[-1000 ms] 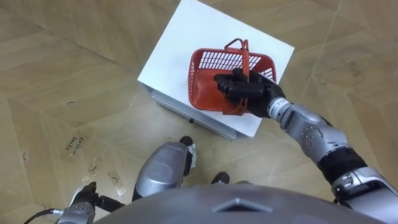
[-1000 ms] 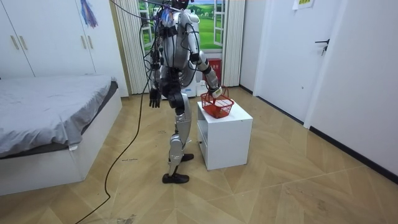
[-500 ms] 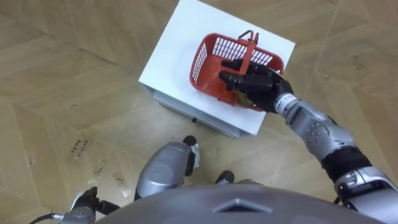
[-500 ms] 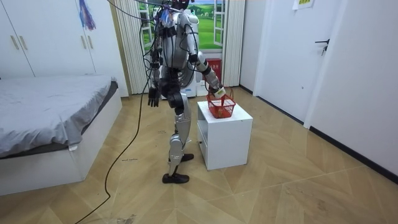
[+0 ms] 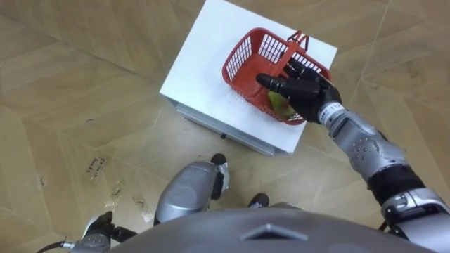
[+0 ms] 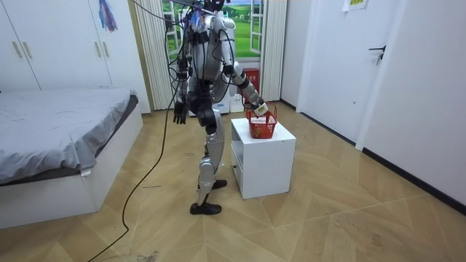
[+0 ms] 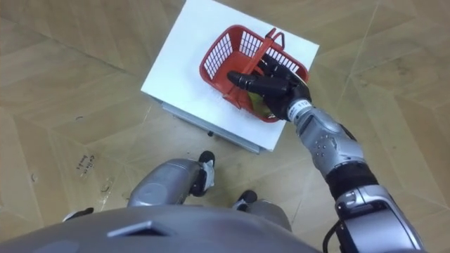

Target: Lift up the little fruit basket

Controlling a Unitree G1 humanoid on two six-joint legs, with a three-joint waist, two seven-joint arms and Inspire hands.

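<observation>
left hand (image 6: 179,116) hangs slack at the hip. the nearer right hand (image 5: 306,95) lies over the near rim of the red mesh fruit basket (image 5: 242,60), its upright handle (image 5: 296,43) just beyond; whether the hand grips it i cannot tell. the basket sits on the white tabletop (image 5: 200,56).
</observation>
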